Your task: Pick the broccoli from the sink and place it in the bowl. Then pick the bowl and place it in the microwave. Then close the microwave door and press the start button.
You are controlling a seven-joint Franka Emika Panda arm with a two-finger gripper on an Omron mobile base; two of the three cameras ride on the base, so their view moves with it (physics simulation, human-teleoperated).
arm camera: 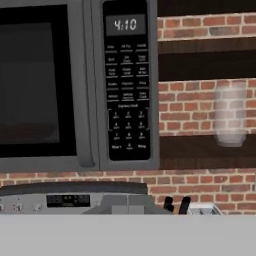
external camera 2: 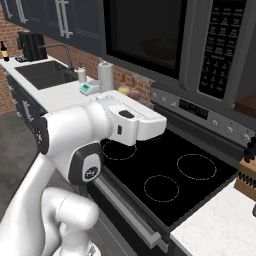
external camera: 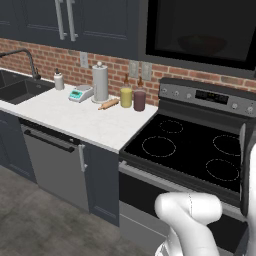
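Presently: microwave door (arm camera: 40, 85) shut; jaws together, holding nothing; risk: closed tips stray on crowded keypad (arm camera: 128, 100), striking wrong button.

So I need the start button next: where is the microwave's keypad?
In the hand view the keypad runs down the microwave's right side, beside the closed door, above the stove's control panel.

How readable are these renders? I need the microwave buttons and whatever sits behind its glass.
Hand view: the microwave keypad is sharp enough to show the clock, but button labels blur; the glass jar looks hazy. Left base view: the dark microwave door shows only a faint rounded shape. Right base view: the glass is dim too, with even lighting and no strong glare.
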